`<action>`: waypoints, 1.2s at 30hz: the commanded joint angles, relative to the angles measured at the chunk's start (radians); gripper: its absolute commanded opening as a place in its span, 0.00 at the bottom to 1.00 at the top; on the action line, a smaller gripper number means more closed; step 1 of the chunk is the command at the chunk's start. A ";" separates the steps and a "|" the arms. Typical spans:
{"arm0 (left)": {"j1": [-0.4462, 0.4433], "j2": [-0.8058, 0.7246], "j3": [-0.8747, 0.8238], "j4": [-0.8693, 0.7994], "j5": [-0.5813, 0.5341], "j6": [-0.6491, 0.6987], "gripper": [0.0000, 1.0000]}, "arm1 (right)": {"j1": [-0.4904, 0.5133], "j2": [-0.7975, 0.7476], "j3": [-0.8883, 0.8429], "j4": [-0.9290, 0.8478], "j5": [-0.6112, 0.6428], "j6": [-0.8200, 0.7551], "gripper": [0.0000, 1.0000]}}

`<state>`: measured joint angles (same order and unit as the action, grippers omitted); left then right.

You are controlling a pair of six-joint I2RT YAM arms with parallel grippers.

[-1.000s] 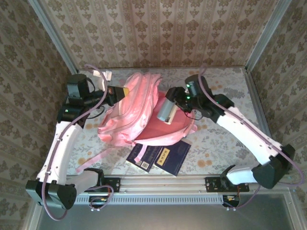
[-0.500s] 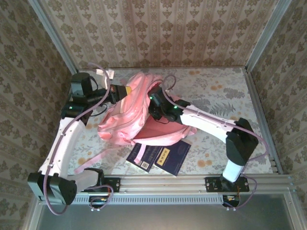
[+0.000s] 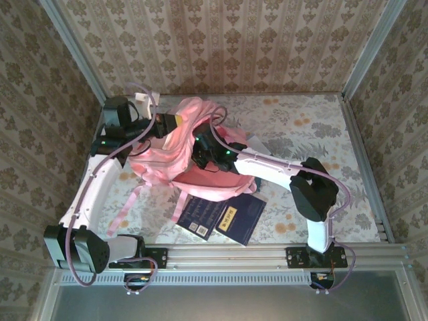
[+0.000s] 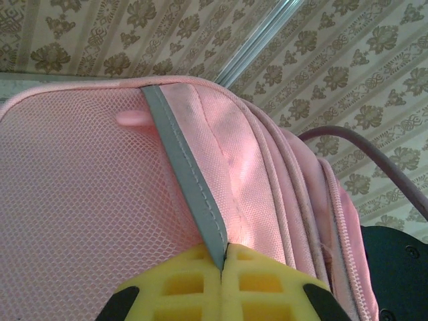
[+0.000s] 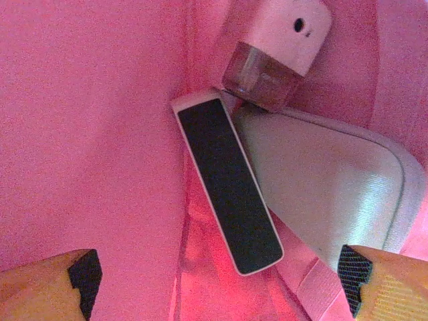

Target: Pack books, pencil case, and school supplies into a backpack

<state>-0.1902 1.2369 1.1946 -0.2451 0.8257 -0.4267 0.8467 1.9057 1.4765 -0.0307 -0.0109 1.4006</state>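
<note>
Left claw [image 4: 223, 267] is seen clamped shut, its yellow pads [image 4: 267, 281] pinched together on a grey trim strip [image 4: 184, 180] at the edge of the pink backpack [image 4: 80, 187], whose mesh panel is spread ahead of the pads and to their left. Right claw [image 5: 217, 284] is pushed into the backpack's pink interior, its fingers spread wide apart with nothing between them. Ahead of this claw a dark flat oblong item [image 5: 227, 180] with a pale rim is laid slantwise. The pale pencil case [image 5: 334, 194] is lodged just to its right, touching it, and a small pink boxy item [image 5: 274, 43] with a clear part is set beyond both. From above, the two claws are found near each other at the bag's top, and the dark navy books [image 3: 224, 215] are seen on the table [image 3: 301, 127] on the near side of the right claw, partly tucked under the backpack.
</note>
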 commanded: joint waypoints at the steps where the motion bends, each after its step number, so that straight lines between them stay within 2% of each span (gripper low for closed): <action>1: 0.003 -0.068 0.083 0.141 0.030 0.014 0.00 | 0.010 -0.084 0.002 -0.026 -0.029 -0.192 0.93; 4: 0.014 -0.106 0.082 0.047 -0.097 0.058 0.00 | 0.008 -0.155 0.012 -0.164 0.024 -0.365 0.93; 9: 0.025 -0.139 0.062 -0.065 -0.386 0.072 0.00 | -0.017 -0.304 -0.034 -0.326 0.120 -0.566 0.93; 12: 0.058 -0.128 0.063 -0.097 -0.466 0.030 0.00 | -0.042 -0.397 -0.086 -0.393 0.162 -0.638 0.92; 17: 0.086 -0.119 0.042 -0.079 -0.487 -0.027 0.00 | -0.080 -0.524 -0.161 -0.539 0.274 -0.707 0.93; 22: 0.086 -0.110 -0.031 -0.012 -0.506 -0.064 0.00 | -0.136 -0.606 -0.247 -0.685 0.308 -0.722 0.99; 25: 0.086 -0.109 -0.074 0.011 -0.550 -0.070 0.00 | -0.152 -0.587 -0.278 -0.766 0.314 -0.740 1.00; 30: 0.088 -0.133 -0.132 0.051 -0.591 -0.077 0.00 | -0.185 -0.523 -0.330 -0.797 0.293 -0.763 1.00; 36: 0.092 -0.183 -0.185 0.050 -0.643 -0.086 0.00 | -0.198 -0.338 -0.262 -0.838 0.295 -0.718 1.00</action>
<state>-0.1146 1.1057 1.0161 -0.2592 0.2371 -0.4957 0.6548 1.5024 1.1671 -0.8024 0.2638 0.6613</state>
